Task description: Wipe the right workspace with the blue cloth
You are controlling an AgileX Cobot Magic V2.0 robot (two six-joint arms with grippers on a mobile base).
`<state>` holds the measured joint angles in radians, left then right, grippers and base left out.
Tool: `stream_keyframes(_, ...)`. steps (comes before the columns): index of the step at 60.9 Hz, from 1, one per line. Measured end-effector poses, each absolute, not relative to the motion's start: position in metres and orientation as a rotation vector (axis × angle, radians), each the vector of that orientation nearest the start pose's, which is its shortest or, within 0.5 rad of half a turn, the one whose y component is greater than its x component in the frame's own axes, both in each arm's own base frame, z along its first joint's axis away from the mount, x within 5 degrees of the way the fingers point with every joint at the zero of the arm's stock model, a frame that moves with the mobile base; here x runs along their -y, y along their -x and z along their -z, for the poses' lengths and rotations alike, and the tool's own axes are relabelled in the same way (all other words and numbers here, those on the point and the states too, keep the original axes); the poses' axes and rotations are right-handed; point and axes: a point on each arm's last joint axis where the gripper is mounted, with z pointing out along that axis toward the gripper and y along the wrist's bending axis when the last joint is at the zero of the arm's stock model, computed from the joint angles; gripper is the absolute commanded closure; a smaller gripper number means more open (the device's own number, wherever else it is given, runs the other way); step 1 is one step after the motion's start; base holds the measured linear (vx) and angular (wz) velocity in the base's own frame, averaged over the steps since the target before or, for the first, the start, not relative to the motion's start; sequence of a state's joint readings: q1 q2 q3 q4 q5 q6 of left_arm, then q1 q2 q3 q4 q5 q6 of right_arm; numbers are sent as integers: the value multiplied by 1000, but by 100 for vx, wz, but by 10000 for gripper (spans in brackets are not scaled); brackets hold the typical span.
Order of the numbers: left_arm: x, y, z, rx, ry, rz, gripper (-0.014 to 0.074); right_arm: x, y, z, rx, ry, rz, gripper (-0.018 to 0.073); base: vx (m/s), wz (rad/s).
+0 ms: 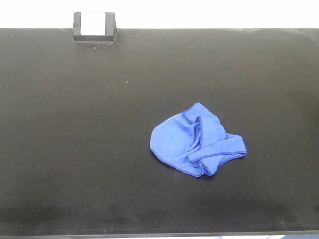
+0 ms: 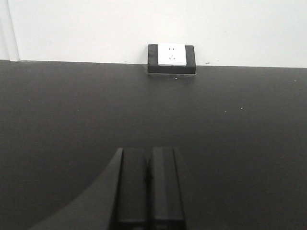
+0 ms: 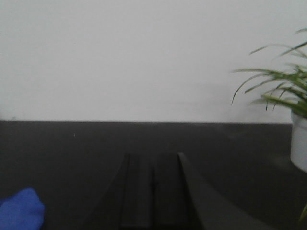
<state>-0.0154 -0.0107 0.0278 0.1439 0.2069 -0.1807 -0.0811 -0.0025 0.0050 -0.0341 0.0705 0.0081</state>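
The blue cloth [image 1: 195,141] lies crumpled on the matte black countertop [image 1: 75,149], right of centre in the front view. A corner of the blue cloth [image 3: 20,211] shows at the lower left of the right wrist view. Neither arm appears in the front view. My left gripper [image 2: 149,152] is shut, its two black fingers pressed together with nothing between them, above bare countertop [image 2: 249,143]. My right gripper [image 3: 154,155] is also shut and empty, to the right of the cloth and apart from it.
A small black box with a white socket face [image 1: 94,26] sits at the back edge against the white wall, and this box [image 2: 171,58] lies straight ahead in the left wrist view. A potted plant [image 3: 290,110] stands at the far right.
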Motion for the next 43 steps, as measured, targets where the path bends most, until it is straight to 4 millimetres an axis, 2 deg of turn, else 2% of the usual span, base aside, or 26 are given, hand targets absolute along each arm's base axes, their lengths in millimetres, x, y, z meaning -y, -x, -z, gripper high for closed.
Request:
stream_keyframes(4, -2, -56, -186, -1707, 43, 16, 602, 5, -57, -195, -1601, -51, 84, 564, 0, 1)
stream_keyframes(9, -2, -56, -186, -1706, 43, 16, 602, 5, -57, -193, -1619, -60, 76, 564, 0, 0)
stream_keyframes(43, -2, -56, -186, -1706, 43, 16, 602, 5, -57, -193, -1620, -68, 68, 564, 0, 0)
